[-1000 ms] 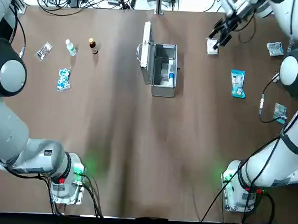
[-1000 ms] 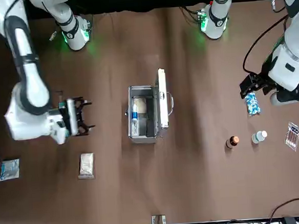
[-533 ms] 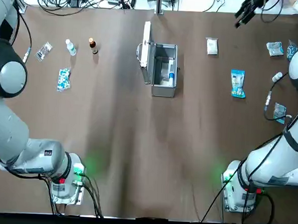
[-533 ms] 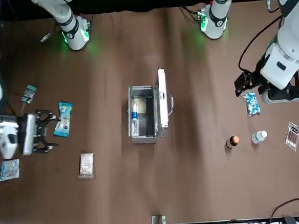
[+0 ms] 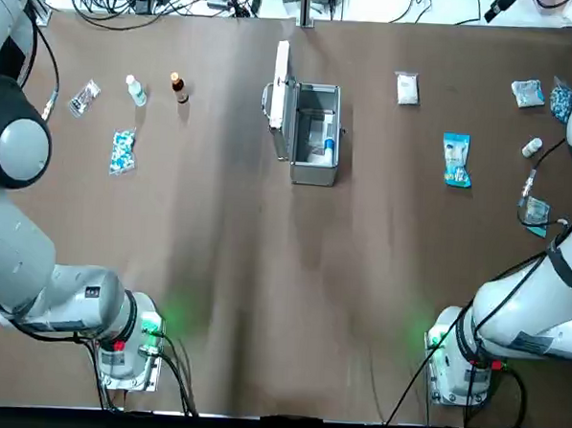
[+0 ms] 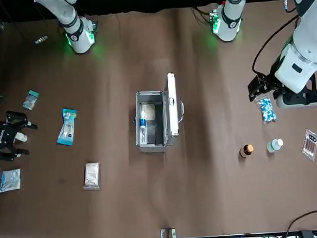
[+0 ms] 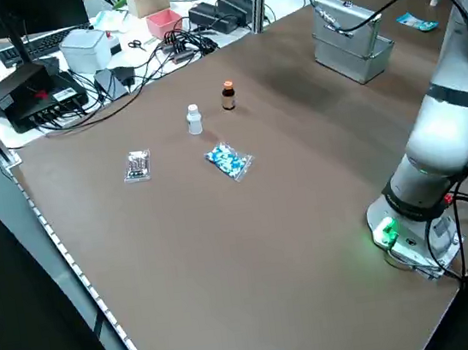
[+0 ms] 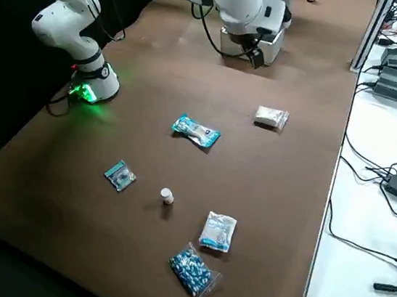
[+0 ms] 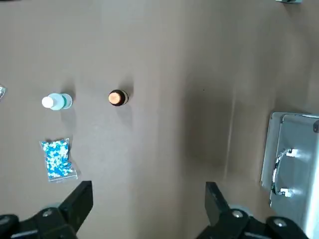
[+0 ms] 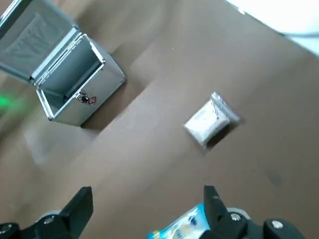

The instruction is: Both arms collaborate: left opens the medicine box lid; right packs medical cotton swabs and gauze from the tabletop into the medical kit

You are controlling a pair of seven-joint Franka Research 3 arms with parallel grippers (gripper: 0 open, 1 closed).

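Since the earlier frames, my right hand (image 10: 148,191) has swung outward to the left edge of the front view; its two fingers are spread, holding nothing. My left hand (image 9: 149,193), also released, hovers by the speckled packet (image 6: 267,110) at the right of that frame.

The top view gives me the medical kit (image 5: 313,167) in the upper middle, its lid (image 5: 281,89) standing open, with a blue-capped tube (image 5: 329,145) inside; from the left side, the case's own walls hide that interior. On the table (image 5: 262,299), the swabs (image 5: 457,160) and gauze (image 5: 407,88) lie apart in the upper right. In the front view, my right hand partly covers a small white bottle (image 8: 167,196), which the right side view shows whole. There, my right arm blocks part of the kit.
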